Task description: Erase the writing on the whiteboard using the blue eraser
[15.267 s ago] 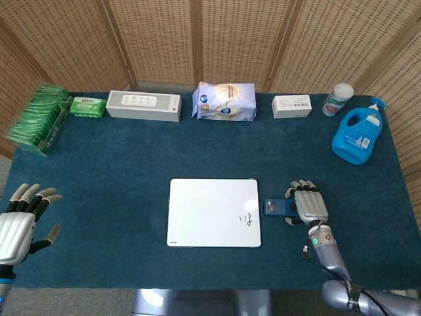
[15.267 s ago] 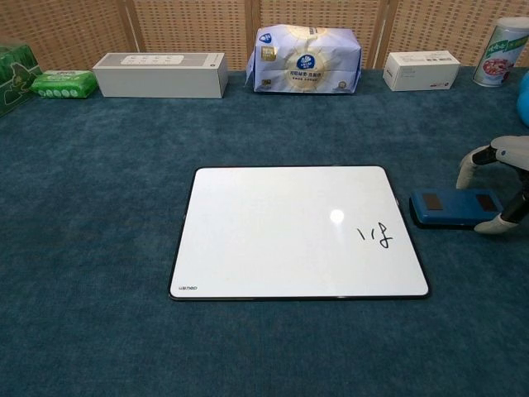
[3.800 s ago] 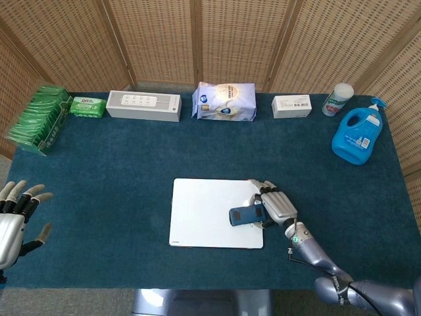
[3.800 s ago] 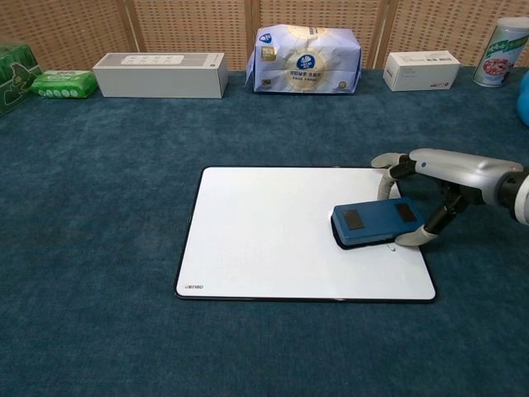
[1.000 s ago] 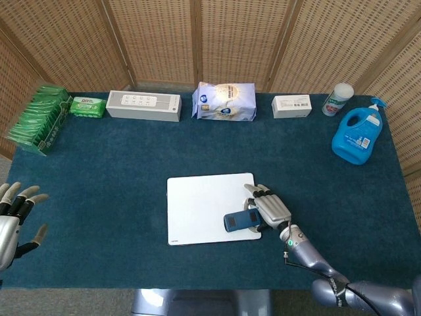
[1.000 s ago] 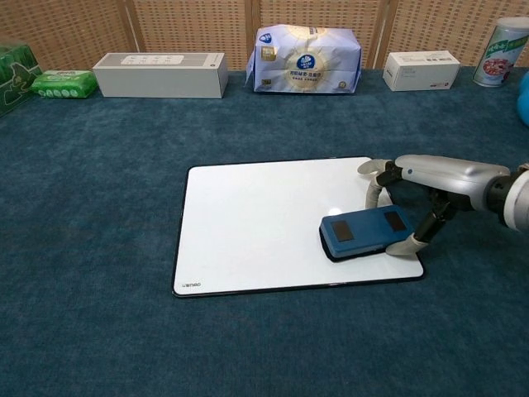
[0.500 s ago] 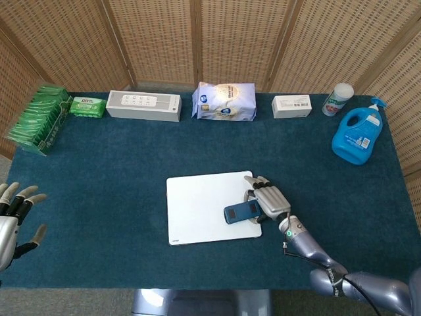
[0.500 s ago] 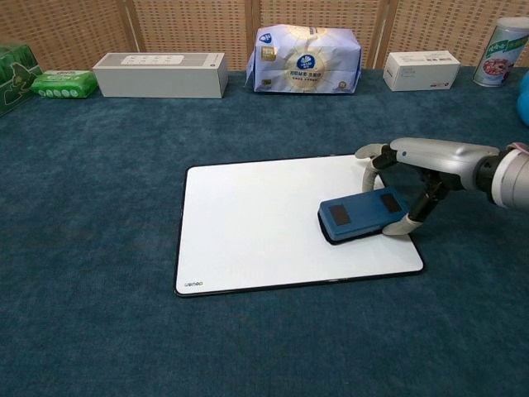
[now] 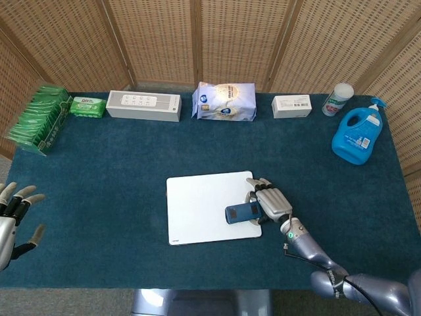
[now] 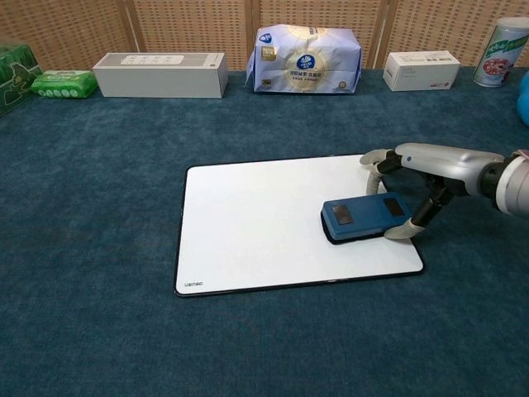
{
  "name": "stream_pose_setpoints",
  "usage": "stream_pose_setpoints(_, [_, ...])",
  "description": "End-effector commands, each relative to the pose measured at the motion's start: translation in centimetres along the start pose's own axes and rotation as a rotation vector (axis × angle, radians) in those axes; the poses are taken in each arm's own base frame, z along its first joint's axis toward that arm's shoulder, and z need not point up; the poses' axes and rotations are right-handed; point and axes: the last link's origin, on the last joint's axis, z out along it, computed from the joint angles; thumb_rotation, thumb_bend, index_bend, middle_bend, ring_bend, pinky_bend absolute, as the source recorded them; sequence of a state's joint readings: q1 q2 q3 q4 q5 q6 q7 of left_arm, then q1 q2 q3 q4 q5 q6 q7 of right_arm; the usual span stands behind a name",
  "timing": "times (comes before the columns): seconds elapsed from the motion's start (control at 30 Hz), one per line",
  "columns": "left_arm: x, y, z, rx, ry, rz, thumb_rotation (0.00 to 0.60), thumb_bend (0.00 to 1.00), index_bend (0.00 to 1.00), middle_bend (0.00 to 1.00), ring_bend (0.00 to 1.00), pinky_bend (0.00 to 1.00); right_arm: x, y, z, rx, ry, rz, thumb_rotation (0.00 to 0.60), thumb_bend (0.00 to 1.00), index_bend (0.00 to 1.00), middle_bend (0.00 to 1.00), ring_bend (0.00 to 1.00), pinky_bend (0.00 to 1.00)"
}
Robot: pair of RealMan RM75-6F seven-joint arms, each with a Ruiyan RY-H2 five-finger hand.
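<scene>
R hand (image 9: pixel 271 201) grips the blue eraser (image 10: pixel 364 217) by its right end, fingers (image 10: pixel 376 159) wrapped over the far edge & thumb on the near edge. Eraser lies flat on the whiteboard (image 10: pixel 256 223), in the board's right part, roughly mid-height, long side running left-right. Two dark patches show on the eraser's top. No writing visible on the board's bare surface; what's under the eraser can't be seen. Board sits slightly skewed on the blue tablecloth (image 9: pixel 118 158), small logo at its near-left corner.

L hand (image 9: pixel 12 214) is well to the left of the whiteboard, at the table's near-left edge, fingers spread, holding nothing; seen in head view only.

Behind the whiteboard, along the table's far edge: green packet stack (image 9: pixel 41 118) at far left, green wipes pack (image 9: pixel 87 106) beside it, long white box (image 9: pixel 143 105), white-blue tissue pack (image 9: pixel 224 101) straight behind the board, small white carton (image 9: pixel 292 105), white canister (image 9: pixel 337 99), then blue detergent bottle (image 9: pixel 357 135) to the far right, a bit nearer than the rest. Wicker screen (image 9: pixel 210 39) stands behind the table.
</scene>
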State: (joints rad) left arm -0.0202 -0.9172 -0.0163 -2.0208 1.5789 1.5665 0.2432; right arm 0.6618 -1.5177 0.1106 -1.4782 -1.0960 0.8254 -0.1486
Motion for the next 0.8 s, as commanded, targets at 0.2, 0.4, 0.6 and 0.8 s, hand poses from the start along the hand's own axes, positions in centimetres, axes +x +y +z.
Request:
stream_pose_setpoints(0.2, [0.0,0.1,0.1,-0.01,0.001,-0.003,0.6,0.43,0.25,0.2,0.04,0.0,-0.5,0.6,-2.4,-0.021,0.006,0.001,0.6,0.22,0.74,0.07,0.0,0.0])
stream_pose_setpoints(0.4, [-0.1,0.2,0.2,-0.016,-0.002,-0.003,0.6,0.43,0.25,0.2,0.04,0.0,0.6,0.8,-4.0,-0.024,0.038,0.002,0.6,0.22,0.74,0.07,0.0,0.0])
stream_pose_setpoints(0.6, [-0.4,0.7,0.3,-0.025,-0.009,-0.004,0.6,0.43,0.25,0.2,0.04,0.0,2.9,-0.4,-4.0,0.015,0.069,-0.003,0.6,0.22,0.74,0.07,0.0,0.0])
stream_pose_setpoints(0.8, [-0.4,0.7,0.3,-0.024,-0.009,0.0,0.6,0.43,0.25,0.2,0.04,0.0,3.6,-1.4,-2.5,0.041,0.057,0.002,0.6,0.22,0.74,0.07,0.0,0.0])
